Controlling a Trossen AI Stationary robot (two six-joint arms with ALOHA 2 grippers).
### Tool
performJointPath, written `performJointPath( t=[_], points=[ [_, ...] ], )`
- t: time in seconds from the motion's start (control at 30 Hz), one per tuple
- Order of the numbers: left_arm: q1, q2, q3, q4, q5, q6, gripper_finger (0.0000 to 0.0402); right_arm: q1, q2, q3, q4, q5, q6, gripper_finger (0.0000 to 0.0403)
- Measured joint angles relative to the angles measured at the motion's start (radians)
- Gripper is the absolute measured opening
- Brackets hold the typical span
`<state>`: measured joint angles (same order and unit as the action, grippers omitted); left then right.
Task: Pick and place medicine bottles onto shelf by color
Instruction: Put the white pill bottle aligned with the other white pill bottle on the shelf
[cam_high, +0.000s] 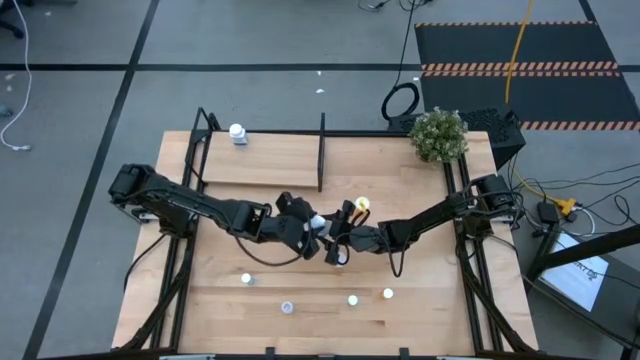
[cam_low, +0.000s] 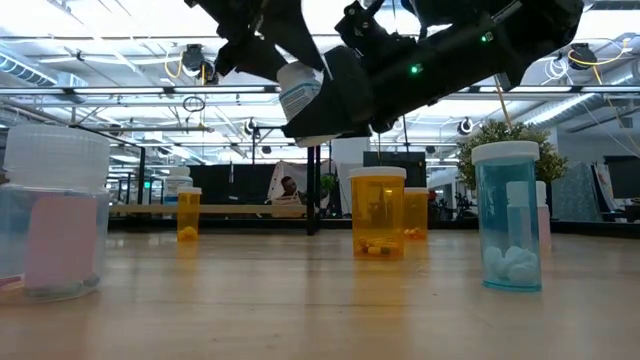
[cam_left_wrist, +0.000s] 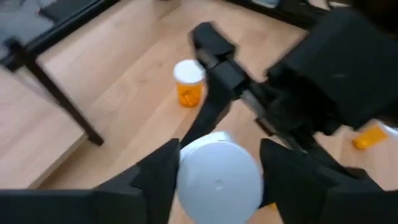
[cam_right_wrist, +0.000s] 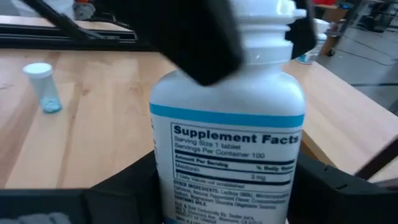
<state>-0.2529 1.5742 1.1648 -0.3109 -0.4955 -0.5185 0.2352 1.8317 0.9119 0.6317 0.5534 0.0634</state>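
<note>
A white medicine bottle (cam_high: 316, 222) with a blue-banded label hangs in the air at the table's middle, between my two grippers; it also shows in the low view (cam_low: 299, 92). My left gripper (cam_high: 305, 224) is shut on its cap. My right gripper (cam_high: 338, 240) is shut on its body. An orange bottle (cam_high: 361, 205) stands on the table just beyond them. A white bottle (cam_high: 237, 133) stands on the shelf (cam_high: 270, 160), left of the black divider (cam_high: 322, 150). Several small bottles (cam_high: 352, 299) stand near the table's front. My left gripper pinches the bottle's white cap (cam_left_wrist: 217, 180) between its two fingers (cam_left_wrist: 163, 169), coming from the table's left. The bottle is lifted clear of the table. My right gripper holds the lower part of the bottle's labelled body (cam_right_wrist: 230, 180) between its two fingers (cam_right_wrist: 134, 183), coming from the table's right. The bottle sits tilted above the table (cam_low: 299, 92).
A potted plant (cam_high: 438, 135) stands at the table's back right. In the low view, a pale blue bottle (cam_low: 508, 215), three orange bottles (cam_low: 378, 212) (cam_low: 189, 212) and a large near bottle (cam_low: 55, 215) stand on the tabletop. Black frame posts (cam_high: 200, 140) edge the shelf.
</note>
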Motion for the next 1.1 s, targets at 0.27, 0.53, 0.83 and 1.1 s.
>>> performJointPath(
  t=[0.27, 0.53, 0.83, 1.1],
  points=[
    [-0.012, -0.02, 0.0, 0.008, -0.002, 0.066, 0.0347, 0.0, -0.007, 0.0, -0.011, -0.034, 0.003, 0.0252],
    [-0.028, -0.122, 0.001, -0.035, 0.001, 0.225, 0.0391, -0.013, -0.057, -0.002, -0.075, -0.251, -0.001, 0.0233],
    [-0.096, -0.177, 0.0, -0.049, 0.006, 0.367, 0.0392, -0.067, -0.093, -0.002, -0.111, -0.575, -0.075, 0.0243],
    [-0.177, -0.092, 0.0, -0.027, -0.05, 0.263, 0.0392, -0.097, -0.132, -0.003, -0.185, -0.689, -0.049, 0.0237]
  ],
)
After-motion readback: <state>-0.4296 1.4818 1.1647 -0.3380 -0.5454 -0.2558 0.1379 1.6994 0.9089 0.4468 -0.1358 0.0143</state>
